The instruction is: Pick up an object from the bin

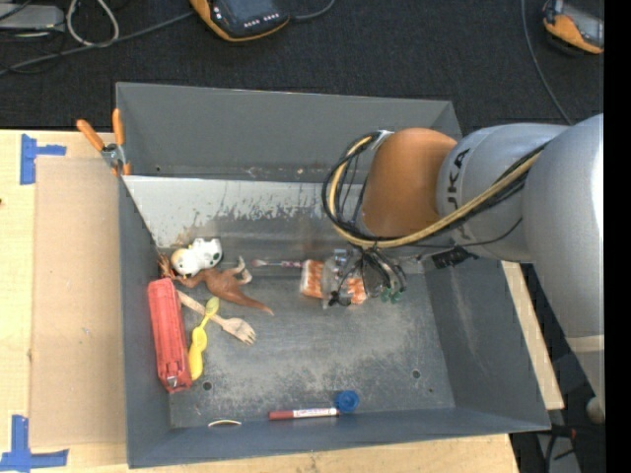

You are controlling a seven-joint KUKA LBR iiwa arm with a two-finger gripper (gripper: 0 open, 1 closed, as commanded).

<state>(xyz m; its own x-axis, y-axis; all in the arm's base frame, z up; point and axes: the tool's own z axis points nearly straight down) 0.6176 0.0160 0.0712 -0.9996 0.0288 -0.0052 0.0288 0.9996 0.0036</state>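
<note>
- The thing nearest the jaws is a small crumpled orange-and-white packet (315, 282); it lies on the floor of the grey metal bin (296, 126), a little right of the bin's middle and nearer the bin's back wall than its front
- I judge the step in hand to be getting a sound grip on that packet
- To do it well, the jaws should probably sit over the packet's thickest fold rather than its edge
- A crumpled wrapper is likely light and may slip out of a corner grip; going down close to the bin's floor should gather more material, then lift straight up
- The brown toy animal figure (229, 286) and the long red block (168, 335) sit well apart by the bin's left wall, so nothing should snag
- The jaws are low at the bin's floor beneath the arm's orange-covered wrist (404, 180), over the middle of the packet, which shows on both sides of them
- Whether the jaws are spread, pressed together or pinching the packet I cannot tell, as dark cables crowd that spot
</note>
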